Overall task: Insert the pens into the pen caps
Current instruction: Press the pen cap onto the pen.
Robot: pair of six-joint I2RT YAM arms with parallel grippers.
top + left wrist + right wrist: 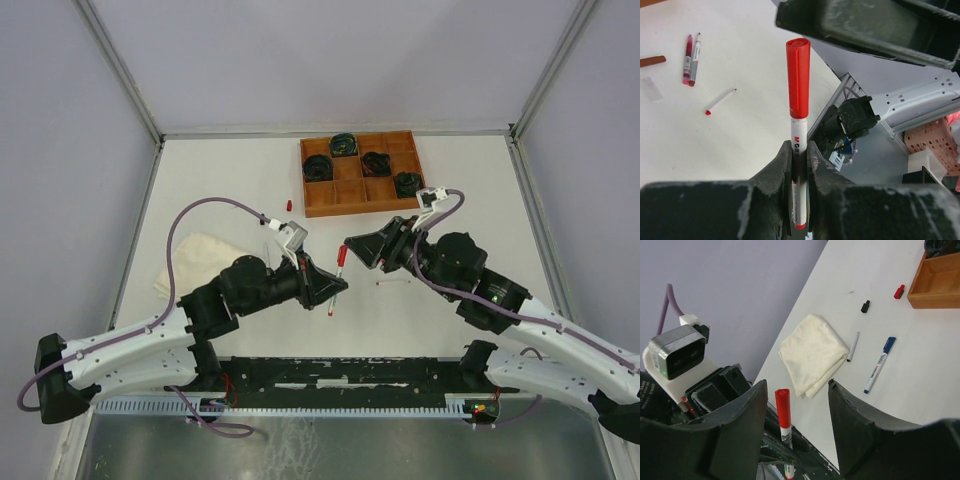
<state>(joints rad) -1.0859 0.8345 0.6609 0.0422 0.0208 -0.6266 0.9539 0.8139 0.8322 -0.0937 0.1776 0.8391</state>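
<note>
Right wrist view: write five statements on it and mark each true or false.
1. The right gripper is open, and the red-capped pen shows in its gap. True.
2. The cream cloth lies inside the wooden tray. False: it lies on the table, apart from the tray.
3. A blue-capped pen lies on the table. True.
4. The loose black cap sits on the cloth. False: it sits on bare table beyond the cloth.
5. A loose red cap lies beside the tray. True.

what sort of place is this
Probably a robotics lab test cell: a white table boxed in by plain wall panels, the left arm and right arm bolted at its near edge, and a wooden tray holding coiled cables.
</note>
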